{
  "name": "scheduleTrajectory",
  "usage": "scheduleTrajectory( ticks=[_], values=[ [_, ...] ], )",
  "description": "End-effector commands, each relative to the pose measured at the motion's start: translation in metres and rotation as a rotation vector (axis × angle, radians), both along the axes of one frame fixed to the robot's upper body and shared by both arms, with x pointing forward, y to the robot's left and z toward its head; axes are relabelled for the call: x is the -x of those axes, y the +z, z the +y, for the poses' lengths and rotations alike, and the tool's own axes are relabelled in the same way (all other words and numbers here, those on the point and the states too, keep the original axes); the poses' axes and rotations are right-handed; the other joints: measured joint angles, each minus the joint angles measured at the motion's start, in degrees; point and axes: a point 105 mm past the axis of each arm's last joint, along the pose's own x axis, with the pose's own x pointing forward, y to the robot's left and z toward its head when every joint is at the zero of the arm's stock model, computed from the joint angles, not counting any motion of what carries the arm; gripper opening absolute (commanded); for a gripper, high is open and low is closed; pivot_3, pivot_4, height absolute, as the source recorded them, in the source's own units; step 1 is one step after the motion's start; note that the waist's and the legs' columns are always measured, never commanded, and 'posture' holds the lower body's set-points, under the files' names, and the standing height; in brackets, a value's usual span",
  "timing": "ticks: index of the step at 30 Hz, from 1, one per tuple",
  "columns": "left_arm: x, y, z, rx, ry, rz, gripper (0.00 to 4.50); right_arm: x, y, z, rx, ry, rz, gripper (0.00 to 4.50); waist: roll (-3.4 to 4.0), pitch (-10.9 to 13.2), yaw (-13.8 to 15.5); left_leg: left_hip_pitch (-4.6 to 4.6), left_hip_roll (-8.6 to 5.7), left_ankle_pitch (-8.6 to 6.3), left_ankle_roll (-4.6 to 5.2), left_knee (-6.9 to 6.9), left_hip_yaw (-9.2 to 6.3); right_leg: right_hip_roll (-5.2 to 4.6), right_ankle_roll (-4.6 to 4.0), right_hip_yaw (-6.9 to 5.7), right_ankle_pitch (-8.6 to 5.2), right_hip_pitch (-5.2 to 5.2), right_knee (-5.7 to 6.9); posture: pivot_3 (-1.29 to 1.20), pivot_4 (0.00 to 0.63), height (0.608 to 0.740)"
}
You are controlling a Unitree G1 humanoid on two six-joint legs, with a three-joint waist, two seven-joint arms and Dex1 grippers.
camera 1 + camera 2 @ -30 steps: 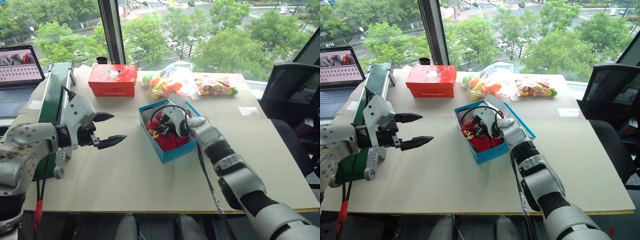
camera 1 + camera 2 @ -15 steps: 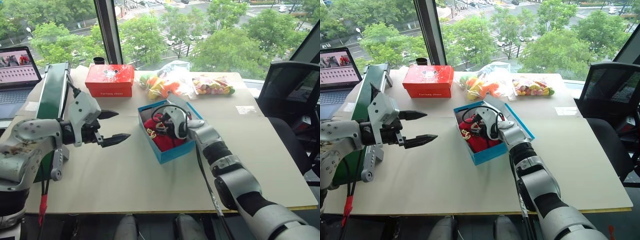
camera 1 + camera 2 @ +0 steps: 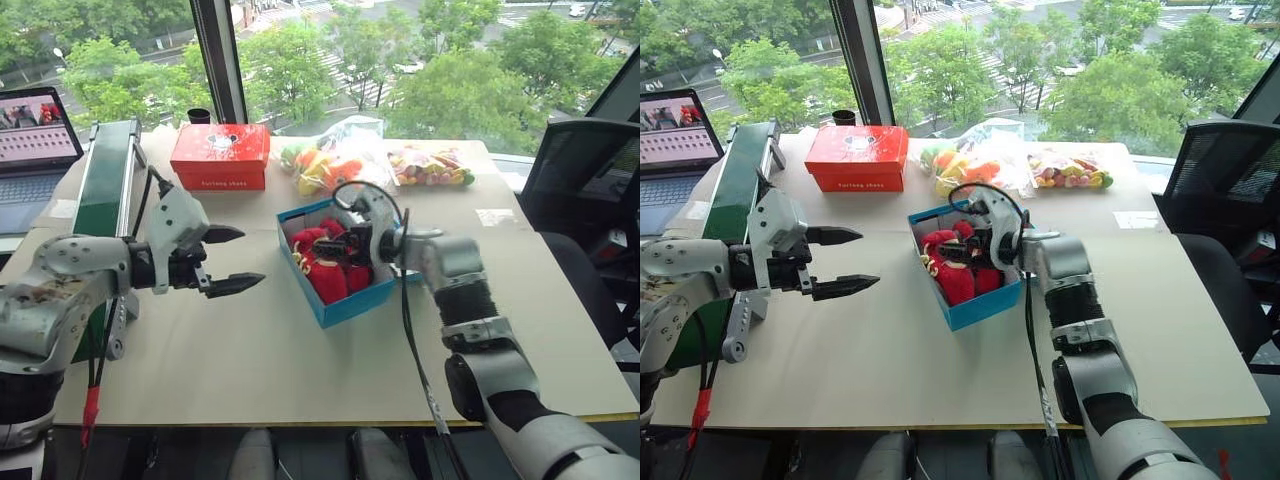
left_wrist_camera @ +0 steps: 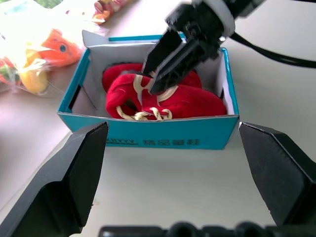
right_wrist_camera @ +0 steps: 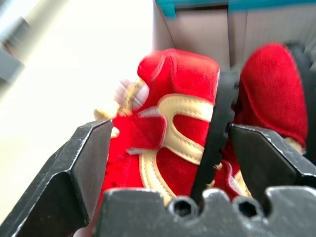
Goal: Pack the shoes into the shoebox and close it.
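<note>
While your right gripper hangs just above the shoebox with its black fingers spread and nothing between them, the shoes lie directly beneath its fingertips, both inside the open blue box on the table. Your left gripper hovers to the left of the box, well apart from it, with its fingers wide and empty, pointing toward the box's near wall.
</note>
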Motion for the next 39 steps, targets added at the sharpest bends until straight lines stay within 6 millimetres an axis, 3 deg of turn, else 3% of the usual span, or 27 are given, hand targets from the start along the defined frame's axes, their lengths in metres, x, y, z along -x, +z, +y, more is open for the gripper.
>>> scheduleTrajectory(
  ticks=[1,5,6,7,11,15,18,20,22,26,30,36,39],
  values=[
    [-0.003,0.013,-0.001,-0.022,-0.025,-0.060,4.50,0.012,0.029,-0.002,-0.041,0.036,-0.096,4.46,0.00,0.0,0.0,0.00,0.00,0.00,0.00,0.00,0.00,0.00,0.00,0.00,0.00,0.00,-0.02,0.00,0.150,0.739],
    [-0.004,0.014,-0.005,-0.022,-0.060,-0.056,4.50,0.016,0.032,-0.017,-0.043,0.010,-0.107,4.46,0.00,0.0,0.1,0.00,-0.01,0.00,0.00,0.04,0.00,0.00,0.01,-0.01,0.00,0.03,-0.03,0.00,0.150,0.739],
    [-0.003,0.015,-0.006,-0.023,-0.073,-0.051,4.50,0.018,0.034,-0.023,-0.044,0.005,-0.110,3.95,-0.01,0.0,0.1,0.00,-0.01,0.00,0.00,0.04,0.01,0.00,0.01,-0.01,0.00,0.03,-0.04,0.00,0.150,0.739],
    [-0.003,0.015,-0.006,-0.025,-0.081,-0.048,4.50,0.019,0.035,-0.026,-0.045,0.002,-0.112,3.74,0.00,0.0,0.2,-0.03,-0.01,0.00,0.00,0.03,0.00,0.00,0.01,-0.01,0.00,0.02,-0.05,0.00,0.150,0.739],
    [-0.004,0.015,-0.014,-0.018,-0.145,-0.026,4.50,0.056,0.033,-0.068,0.073,0.027,-0.142,2.47,0.04,0.1,1.3,-0.19,-0.04,0.00,0.00,0.06,-0.04,-0.03,0.02,-0.08,-0.01,-0.03,-0.10,0.00,0.150,0.739],
    [-0.013,0.016,-0.016,-0.015,-0.165,-0.022,4.50,0.083,0.028,-0.094,0.108,0.002,-0.101,1.05,0.03,0.1,1.6,-0.22,-0.06,0.00,0.01,0.14,-0.04,-0.04,0.06,-0.09,-0.03,-0.01,-0.12,0.00,0.150,0.739],
    [-0.024,0.014,-0.018,-0.021,-0.161,-0.026,4.50,0.100,0.002,-0.125,0.163,-0.116,-0.015,0.01,0.02,0.1,1.5,-0.09,-0.05,0.00,0.01,0.17,-0.04,-0.02,0.05,-0.06,-0.03,0.08,-0.06,0.00,0.150,0.739],
    [-0.030,0.013,-0.020,-0.020,-0.164,-0.030,4.50,0.108,-0.024,-0.140,0.205,-0.201,0.057,0.01,0.00,0.1,1.7,-0.08,-0.04,0.00,0.02,0.20,-0.08,0.00,0.06,-0.09,-0.03,0.14,-0.09,0.00,0.150,0.739],
    [-0.035,0.011,-0.023,-0.027,-0.170,-0.033,4.50,0.109,-0.045,-0.143,0.213,-0.241,0.103,0.01,0.00,0.1,1.7,-0.10,-0.08,0.01,0.02,0.26,-0.07,-0.02,0.06,-0.07,-0.03,0.15,-0.09,0.00,0.150,0.739],
    [-0.038,0.013,-0.029,-0.036,-0.202,-0.037,4.50,0.090,-0.097,-0.151,0.220,-0.383,0.142,0.01,0.00,0.1,0.5,-0.10,-0.06,0.03,0.06,0.44,-0.07,0.00,0.09,-0.01,-0.02,0.16,-0.02,0.00,0.150,0.739],
    [-0.040,0.018,-0.025,-0.058,-0.185,-0.054,4.50,0.067,-0.130,-0.152,0.132,-0.499,0.154,0.01,0.02,0.1,0.1,-0.10,-0.07,0.04,0.08,0.54,-0.08,0.01,0.21,-0.01,-0.06,0.18,0.01,0.00,0.150,0.739],
    [-0.040,0.020,-0.021,-0.068,-0.173,-0.058,4.50,0.038,-0.156,-0.149,-0.024,-0.568,0.155,0.01,-0.01,0.1,-0.4,-0.06,-0.02,0.04,0.08,0.58,-0.07,0.04,0.13,-0.01,0.01,0.24,0.03,0.00,0.150,0.739],
    [-0.041,0.018,-0.018,-0.075,-0.156,-0.056,4.50,0.016,-0.162,-0.163,-0.197,-0.691,0.154,0.01,-0.06,0.1,-0.6,0.25,0.04,0.04,0.08,0.68,-0.10,0.08,0.20,-0.05,0.01,0.65,-0.03,0.00,0.150,0.739]
  ],
)
